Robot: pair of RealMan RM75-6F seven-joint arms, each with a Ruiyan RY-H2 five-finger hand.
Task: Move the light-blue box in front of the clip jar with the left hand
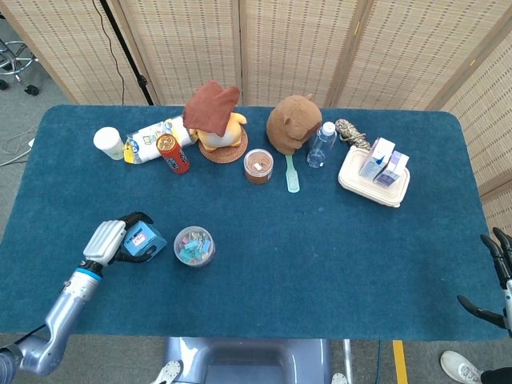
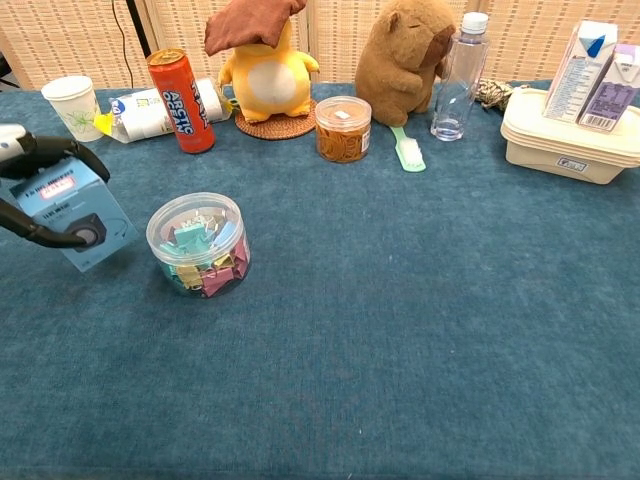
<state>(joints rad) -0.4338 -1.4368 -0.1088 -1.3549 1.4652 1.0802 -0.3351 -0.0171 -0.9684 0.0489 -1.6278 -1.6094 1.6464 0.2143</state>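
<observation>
Left hand grasping the box, left of the clip jar.

The box sits tilted in the left hand, fingers over its top and thumb under, a grip fit for carrying it; it hangs just left of the clip jar, not yet in front. Its label is too small to read. The red can reads "ARCTIC". The right hand, at the table's right edge, is spread and holds nothing.

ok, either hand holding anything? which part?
Left hand grips the light-blue cardboard box across its top and front face; right hand holds nothing.
</observation>
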